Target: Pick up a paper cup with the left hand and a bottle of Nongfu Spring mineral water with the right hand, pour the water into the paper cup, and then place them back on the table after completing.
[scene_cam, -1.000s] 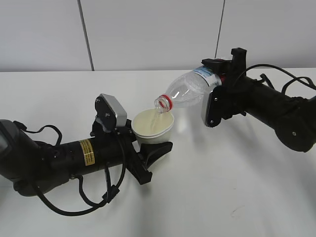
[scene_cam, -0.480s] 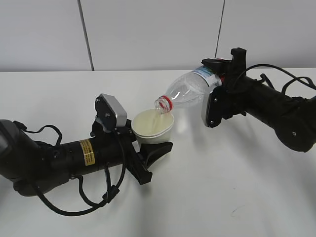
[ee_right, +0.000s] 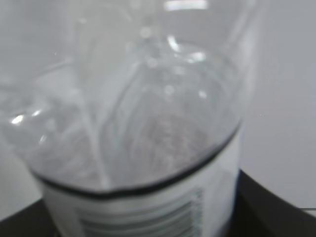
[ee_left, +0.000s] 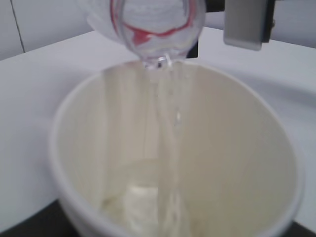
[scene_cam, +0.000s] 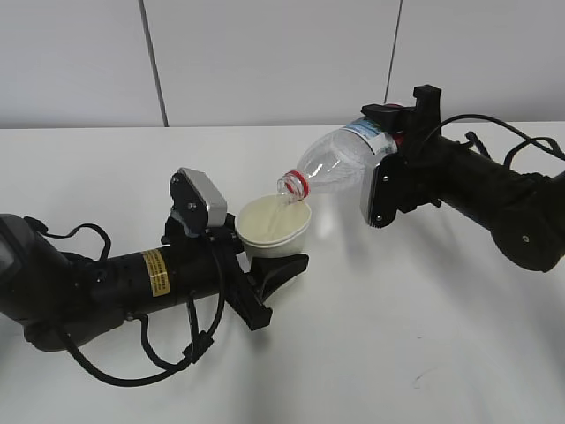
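My left gripper (scene_cam: 269, 265), on the black arm with the yellow sticker, is shut on a cream paper cup (scene_cam: 273, 229) held above the white table (scene_cam: 397, 336). The cup fills the left wrist view (ee_left: 237, 148). My right gripper (scene_cam: 397, 141) is shut on a clear mineral water bottle (scene_cam: 340, 163), tilted neck-down to the left. Its red-ringed mouth (scene_cam: 292, 185) hangs over the cup rim. A thin stream of clear water (ee_left: 174, 113) falls from the mouth (ee_left: 158, 44) into the cup, and a little water (ee_left: 143, 197) lies at the bottom. The bottle's clear body fills the right wrist view.
The white wall (scene_cam: 265, 53) stands behind the table. Black cables (scene_cam: 521, 141) trail from the left arm (scene_cam: 141, 362) and the right arm. The right wrist's grey block (ee_left: 245, 24) shows beyond the cup.
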Tool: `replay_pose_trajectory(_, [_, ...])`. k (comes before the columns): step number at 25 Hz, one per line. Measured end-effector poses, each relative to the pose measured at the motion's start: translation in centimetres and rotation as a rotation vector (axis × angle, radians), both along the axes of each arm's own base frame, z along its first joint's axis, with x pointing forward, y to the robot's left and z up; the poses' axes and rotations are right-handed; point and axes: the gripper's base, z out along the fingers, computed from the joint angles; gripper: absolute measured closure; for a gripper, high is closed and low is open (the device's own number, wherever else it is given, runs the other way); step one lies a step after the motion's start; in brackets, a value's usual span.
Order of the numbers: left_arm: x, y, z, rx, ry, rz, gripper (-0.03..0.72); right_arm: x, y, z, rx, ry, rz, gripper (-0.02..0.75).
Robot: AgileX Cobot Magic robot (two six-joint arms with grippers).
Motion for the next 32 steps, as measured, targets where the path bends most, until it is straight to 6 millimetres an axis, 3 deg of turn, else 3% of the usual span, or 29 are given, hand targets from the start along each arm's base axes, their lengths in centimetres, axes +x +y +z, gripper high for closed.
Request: replay_pose_trajectory(32, [0.0, 0.02, -0.09, 0.007, 0.004, 0.001, 0.291, 0.06, -0.13, 0.02, -0.011, -0.007, -0.015, 0.326])
